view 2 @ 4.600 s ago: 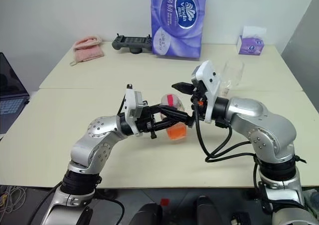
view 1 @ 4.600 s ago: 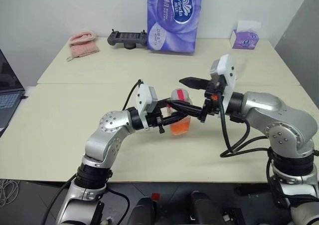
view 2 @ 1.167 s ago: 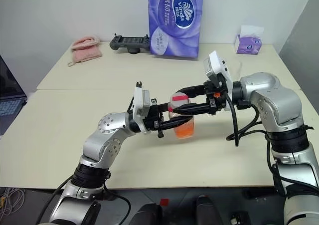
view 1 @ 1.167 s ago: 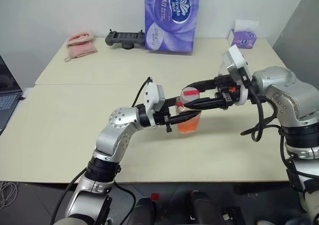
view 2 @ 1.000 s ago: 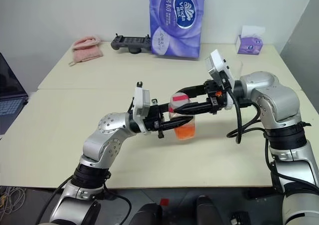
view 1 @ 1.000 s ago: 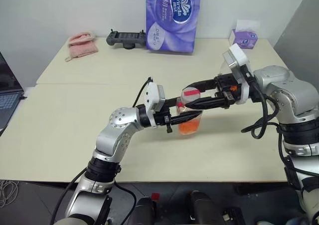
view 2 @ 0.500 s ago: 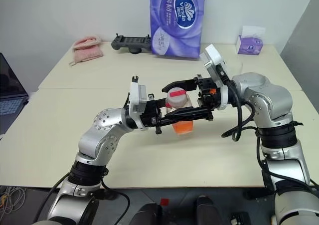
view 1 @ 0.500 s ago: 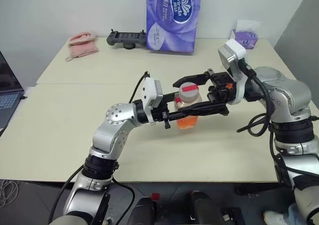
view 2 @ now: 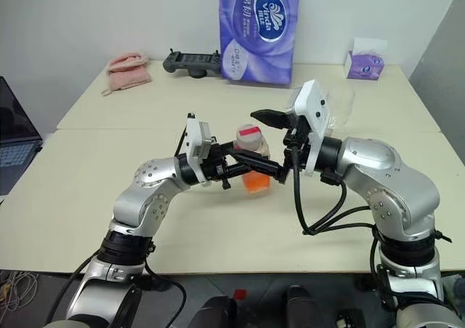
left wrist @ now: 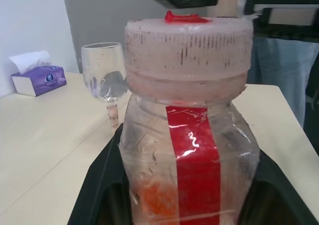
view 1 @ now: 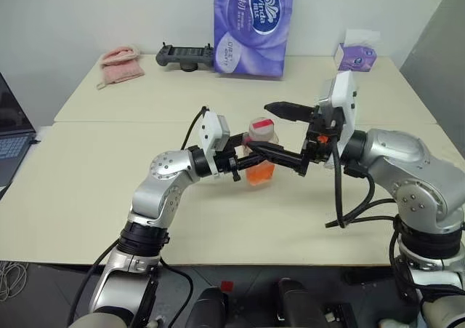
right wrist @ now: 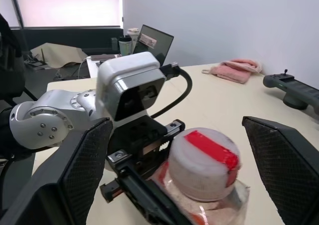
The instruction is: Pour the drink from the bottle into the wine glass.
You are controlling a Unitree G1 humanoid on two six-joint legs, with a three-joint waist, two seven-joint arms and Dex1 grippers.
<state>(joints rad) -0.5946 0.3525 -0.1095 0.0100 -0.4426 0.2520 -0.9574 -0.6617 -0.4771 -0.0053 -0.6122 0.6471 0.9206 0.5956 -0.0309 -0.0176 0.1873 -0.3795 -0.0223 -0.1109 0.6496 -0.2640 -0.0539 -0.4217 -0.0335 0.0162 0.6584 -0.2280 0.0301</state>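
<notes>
- Left eye view: the left gripper (view 1: 251, 162) has its jaws closed on the bottle (view 1: 261, 153), gripping the middle of the body and holding the bottle upright above the worktop (view 1: 87, 190).
- The drink (view 1: 260, 174) sits in the bottom of the bottle, below the left jaws.
- The pink cap (view 1: 263, 127) is on the bottle, above the left jaws.
- The right gripper (view 1: 283, 132) has its jaws wide open and holds nothing. One finger stands above and just past the cap; the other runs beside the bottle body.
- Right wrist view: the cap lies between the open right fingers (right wrist: 291, 172), with a clear gap on both sides.
- Left wrist view: the wine glass (left wrist: 104, 80) stands on the worktop beyond the bottle, well apart from the left jaws.
</notes>
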